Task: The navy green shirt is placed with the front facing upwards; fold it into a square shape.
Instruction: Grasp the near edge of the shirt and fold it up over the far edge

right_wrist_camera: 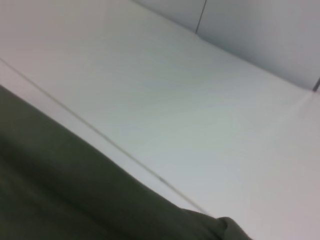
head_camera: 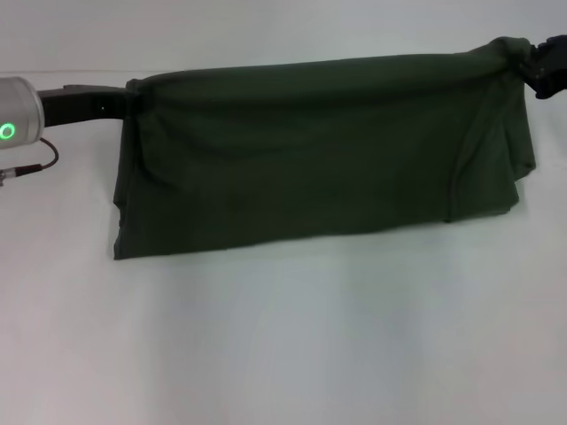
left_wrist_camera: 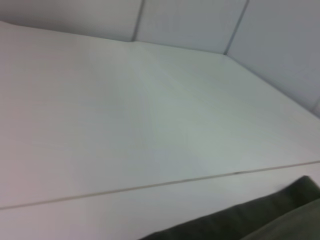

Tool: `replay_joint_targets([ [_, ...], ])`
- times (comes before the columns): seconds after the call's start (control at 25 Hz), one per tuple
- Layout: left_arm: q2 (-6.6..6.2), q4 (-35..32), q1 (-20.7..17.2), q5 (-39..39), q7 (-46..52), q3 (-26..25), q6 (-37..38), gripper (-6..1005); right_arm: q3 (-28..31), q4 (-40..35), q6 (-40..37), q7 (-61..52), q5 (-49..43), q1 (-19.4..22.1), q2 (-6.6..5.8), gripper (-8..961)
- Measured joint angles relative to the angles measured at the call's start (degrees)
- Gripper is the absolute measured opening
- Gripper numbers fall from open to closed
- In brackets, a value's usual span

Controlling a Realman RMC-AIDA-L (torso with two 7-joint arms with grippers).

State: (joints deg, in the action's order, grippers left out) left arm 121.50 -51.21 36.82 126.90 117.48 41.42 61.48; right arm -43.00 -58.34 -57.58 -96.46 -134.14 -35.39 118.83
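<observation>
The navy green shirt [head_camera: 319, 150] is soft matt cloth, creased; the white bench [head_camera: 283, 345] looks smooth and faintly glossy.

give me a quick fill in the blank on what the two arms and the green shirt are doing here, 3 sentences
1. The dark olive-green cotton shirt hangs stretched between ____ grippers.
2. The left gripper holds one upper corner and the right gripper holds the ____ upper corner.
3. Below the shirt lies a plain ____ table.

Missing words: two; other; white
</observation>
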Motion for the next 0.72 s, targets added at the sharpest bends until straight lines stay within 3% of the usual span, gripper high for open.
replay_joint_targets([
  [0.32, 0.95, 0.59, 0.11, 0.34, -0.06, 3.9, -7.02, 71, -0.09, 9.72, 6.7, 6.32, 1.81, -4.4, -0.17, 113],
  [0.72, 1.02, 5.16, 0.69, 0.53, -0.62, 9.44, -20.64, 107, -0.68, 17.27, 15.95, 9.0, 1.64, -7.5, -0.43, 122],
])
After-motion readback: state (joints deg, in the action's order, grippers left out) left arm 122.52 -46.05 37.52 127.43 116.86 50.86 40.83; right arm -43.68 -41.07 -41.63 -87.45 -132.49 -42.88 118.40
